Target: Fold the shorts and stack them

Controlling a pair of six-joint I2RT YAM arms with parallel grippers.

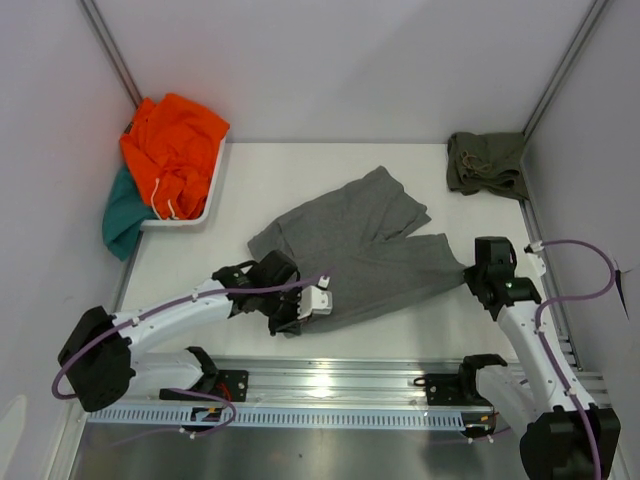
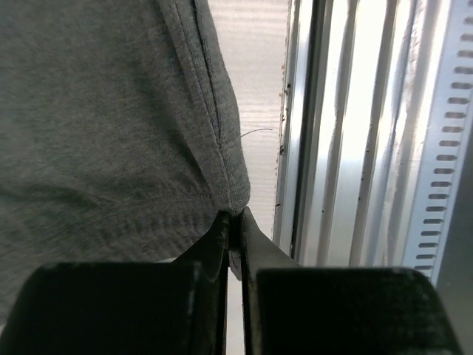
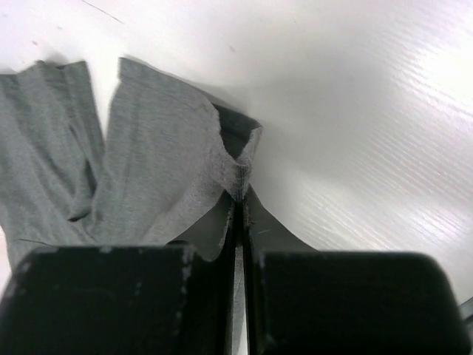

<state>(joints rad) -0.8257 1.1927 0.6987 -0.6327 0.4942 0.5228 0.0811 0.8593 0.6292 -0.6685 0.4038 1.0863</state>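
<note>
Left end effector point(image 2: 235, 222): clenched, with a fold of the grey shorts point(image 1: 350, 250) pinched between the closed fingertips. Left wrist view shows a stitched edge seam of the cloth running straight down into the pinch. That grip is at the lower-left edge of the shorts in the top view, just above the aluminium rail point(image 1: 340, 385).

Right end effector point(image 3: 240, 200): also clenched on the grey shorts. A corner of the fabric is bunched up and caught between the fingertips. In the top view this is the far right tip of the shorts, right of centre.

The grey shorts lie mid-frame on the white desk point(image 1: 290, 170), spread diagonally from the upper middle down towards both grips. Both legs are visible and splay apart in the right wrist view. The cloth is mostly flat, with some wrinkles near the crotch.

The olive shorts point(image 1: 487, 163) are in the upper right corner of the desk, folded into a compact bundle, well apart from both arms.

Upper left: a white tray point(image 1: 210, 195) holds the orange garment point(image 1: 172, 150), piled up with a pale drawstring showing. The teal garment point(image 1: 122, 215) hangs over the tray's left side, partly under the orange one.
</note>
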